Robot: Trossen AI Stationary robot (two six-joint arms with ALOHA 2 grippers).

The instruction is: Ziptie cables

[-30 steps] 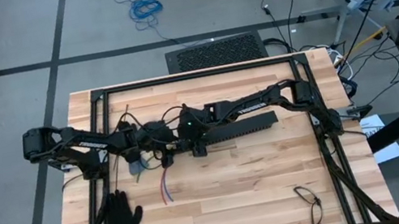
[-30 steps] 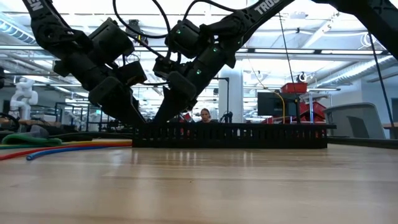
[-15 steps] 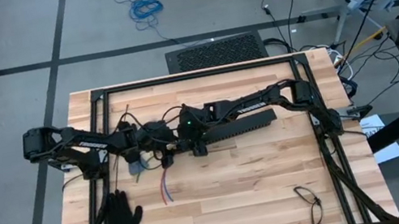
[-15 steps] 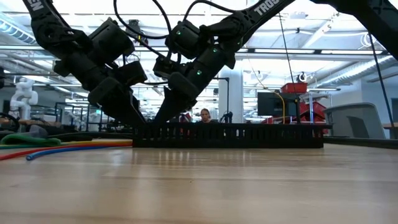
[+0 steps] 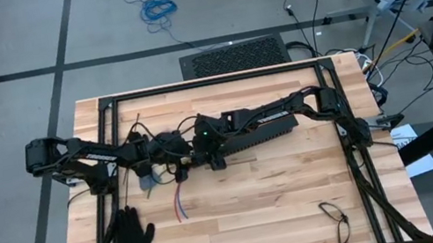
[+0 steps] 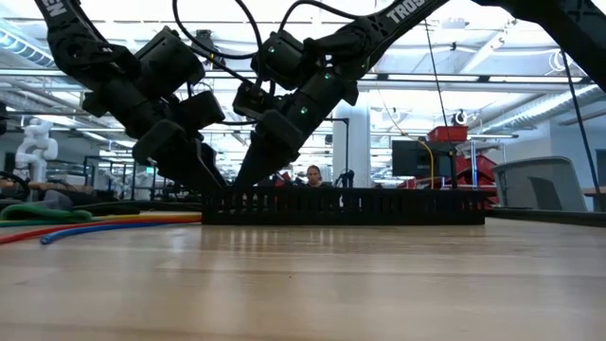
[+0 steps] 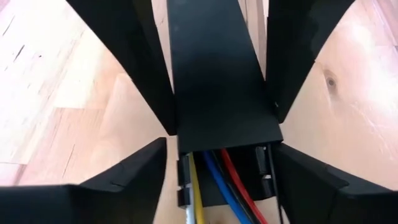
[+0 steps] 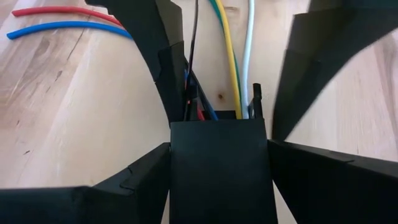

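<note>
"TROSSEN" lettering on right arm (image 6: 417,11); cables (image 8: 233,56) enter slotted bar (image 6: 346,205).

Both arms meet mid-table, left end effector (image 5: 176,157) facing right end effector (image 5: 205,155).

Bright, even light from overhead. Soft, short shadows under the arms on the table (image 5: 251,214) in the high view; no hard glare there. Backlit in the low view: ceiling strip lights (image 6: 530,80) blown white, arms nearly black against them, pale sheen on the near wood, near tabletop out of focus. Blurred dark fingers (image 7: 118,186) close to the lens in both wrist views; cables (image 8: 233,56) sharper, grain plainly seen.
</note>
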